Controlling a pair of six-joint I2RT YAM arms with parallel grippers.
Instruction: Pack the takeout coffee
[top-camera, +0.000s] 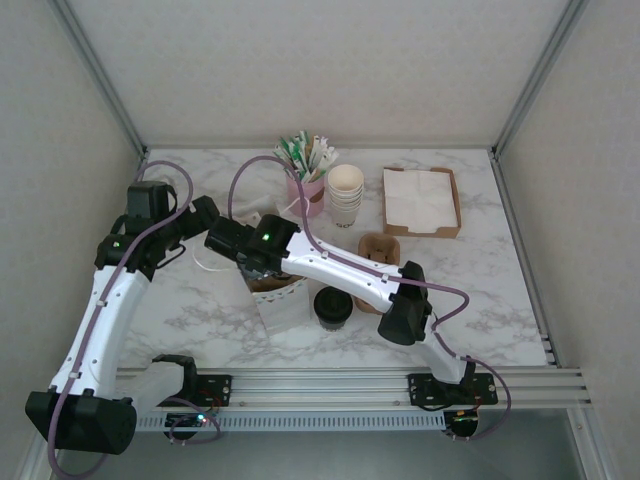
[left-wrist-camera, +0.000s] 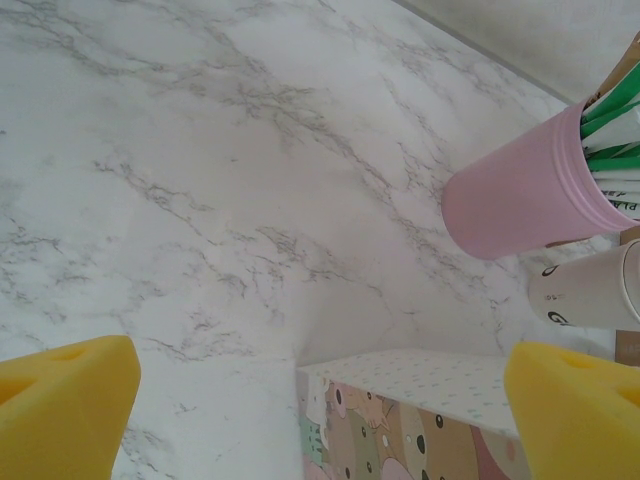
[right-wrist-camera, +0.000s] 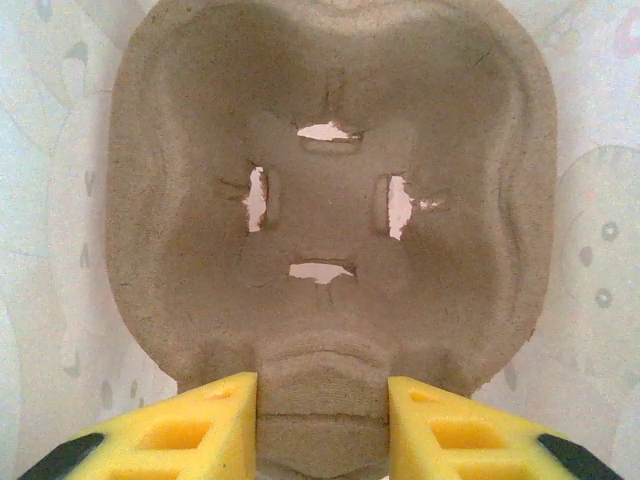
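The takeout coffee (top-camera: 332, 305), a dark cup under a round black lid, stands upright on the marble tabletop (top-camera: 500, 300) towards the near edge, just to the right of a patterned paper bag (top-camera: 290, 312) and beside the right arm's forearm; neither tool touches it.

The right arm reaches leftwards across the tabletop and points its wrist down into the mouth of the bag; in the right wrist view the right tool (right-wrist-camera: 322, 410) has its yellow fingers (right-wrist-camera: 200, 425) narrowly apart and pressed against either side of the near ridge of a pulp carrier (right-wrist-camera: 330, 120), so it is gripping that carrier; the carrier lies flat with four small slits around its middle, and the bag's pale printed paper (right-wrist-camera: 50, 200) shows around it.

The left tool (left-wrist-camera: 320, 395) is spread wide and grips nothing; its yellow fingers (left-wrist-camera: 65, 405) sit at the two lower corners of the left wrist view, with the bag's dotted rim (left-wrist-camera: 400, 385) between them and bare marble beyond.

At the back of the tabletop a pink cup (top-camera: 305, 190) holds green and white packets; just to its right is a stack of cream paper cups (top-camera: 345, 195), and further right a cardboard tray (top-camera: 420, 233) of white napkins; a second pulp carrier (top-camera: 380, 247) lies in front of the stack and the tray, well apart from the bag.
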